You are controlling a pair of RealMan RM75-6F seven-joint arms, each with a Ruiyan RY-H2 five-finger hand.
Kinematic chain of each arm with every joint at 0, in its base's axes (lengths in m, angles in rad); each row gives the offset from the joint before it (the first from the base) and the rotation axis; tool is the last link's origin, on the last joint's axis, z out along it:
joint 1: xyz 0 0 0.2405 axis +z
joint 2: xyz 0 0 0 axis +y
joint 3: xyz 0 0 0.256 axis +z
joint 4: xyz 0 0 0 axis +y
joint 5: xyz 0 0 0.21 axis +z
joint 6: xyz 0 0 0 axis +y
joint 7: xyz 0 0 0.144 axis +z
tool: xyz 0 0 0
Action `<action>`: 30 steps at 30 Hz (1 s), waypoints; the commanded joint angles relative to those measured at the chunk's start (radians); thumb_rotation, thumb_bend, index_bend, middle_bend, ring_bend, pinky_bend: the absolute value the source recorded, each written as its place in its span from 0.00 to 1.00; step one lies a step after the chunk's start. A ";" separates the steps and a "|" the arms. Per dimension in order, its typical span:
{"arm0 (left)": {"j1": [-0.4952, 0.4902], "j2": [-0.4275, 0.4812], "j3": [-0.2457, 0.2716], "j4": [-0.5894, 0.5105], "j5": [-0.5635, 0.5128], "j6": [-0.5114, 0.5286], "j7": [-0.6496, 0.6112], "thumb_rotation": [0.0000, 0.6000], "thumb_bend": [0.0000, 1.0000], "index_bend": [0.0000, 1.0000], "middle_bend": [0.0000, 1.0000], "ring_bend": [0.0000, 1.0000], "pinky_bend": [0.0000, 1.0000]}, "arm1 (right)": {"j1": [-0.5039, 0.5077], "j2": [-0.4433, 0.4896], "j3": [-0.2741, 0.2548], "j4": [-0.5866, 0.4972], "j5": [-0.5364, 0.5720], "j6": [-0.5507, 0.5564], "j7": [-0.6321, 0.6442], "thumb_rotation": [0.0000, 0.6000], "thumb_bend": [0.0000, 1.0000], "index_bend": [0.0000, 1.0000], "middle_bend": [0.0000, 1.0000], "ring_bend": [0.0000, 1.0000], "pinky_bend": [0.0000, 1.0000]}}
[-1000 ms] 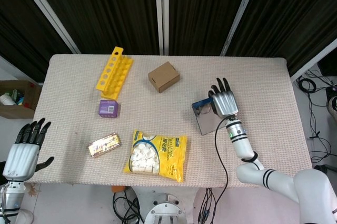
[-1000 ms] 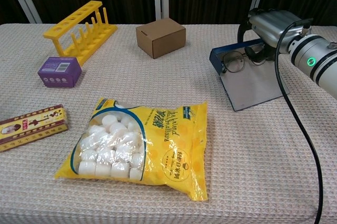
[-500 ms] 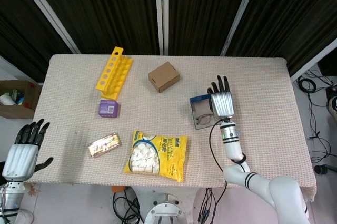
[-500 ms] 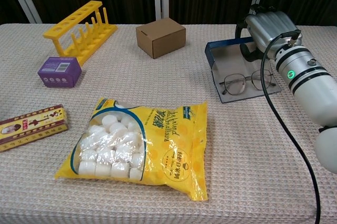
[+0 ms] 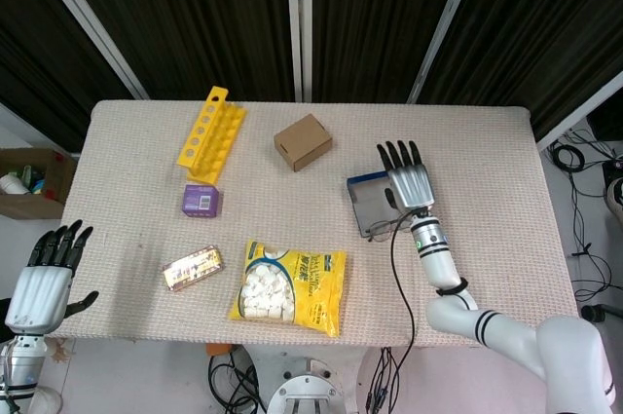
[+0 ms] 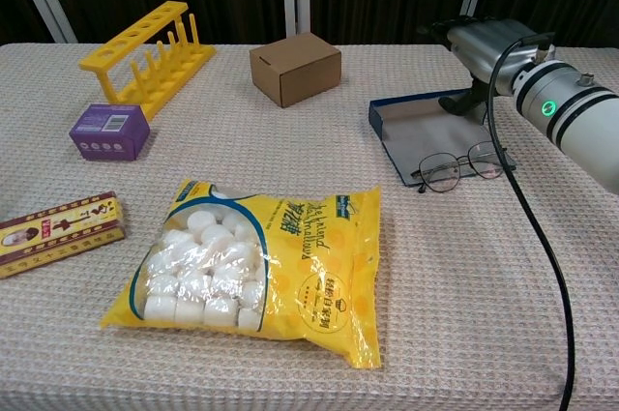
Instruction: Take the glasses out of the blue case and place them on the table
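The glasses [image 6: 460, 166] lie at the near edge of the open blue case [image 6: 426, 128], half on the table [image 6: 464, 276]. The right hand [image 6: 481, 47] hovers above, fingers spread, holding nothing. The left hand [image 5: 49, 273] hangs open off-table.

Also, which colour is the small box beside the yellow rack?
Purple; the small box shows best in the chest view.

Thin-rimmed glasses [image 6: 456, 168] straddling open blue case's [image 6: 411, 123] near edge.

Right hand [image 5: 408, 185] palm down, fingers extended, holding nothing. Left hand [image 5: 47, 276] raised, fingers spread.
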State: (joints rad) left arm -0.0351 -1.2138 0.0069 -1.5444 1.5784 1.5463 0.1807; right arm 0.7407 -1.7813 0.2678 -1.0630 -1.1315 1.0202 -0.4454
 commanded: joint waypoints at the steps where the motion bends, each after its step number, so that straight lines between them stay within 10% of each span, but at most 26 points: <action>1: -0.001 0.001 -0.002 -0.001 0.000 0.001 0.002 1.00 0.01 0.02 0.00 0.03 0.10 | -0.056 0.164 -0.057 -0.190 -0.042 -0.055 0.064 1.00 0.32 0.17 0.08 0.00 0.00; 9: -0.005 0.003 -0.003 -0.010 0.007 0.002 0.006 1.00 0.01 0.02 0.00 0.02 0.10 | -0.103 0.265 -0.172 -0.240 -0.157 -0.088 0.173 1.00 0.33 0.41 0.15 0.00 0.00; 30: 0.004 0.004 0.001 -0.012 0.006 0.009 0.008 1.00 0.01 0.02 0.00 0.03 0.10 | -0.075 0.160 -0.192 -0.066 -0.247 -0.087 0.234 1.00 0.35 0.50 0.22 0.00 0.00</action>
State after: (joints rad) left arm -0.0315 -1.2093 0.0078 -1.5567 1.5841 1.5554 0.1886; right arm 0.6649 -1.6212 0.0750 -1.1296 -1.3785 0.9336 -0.2108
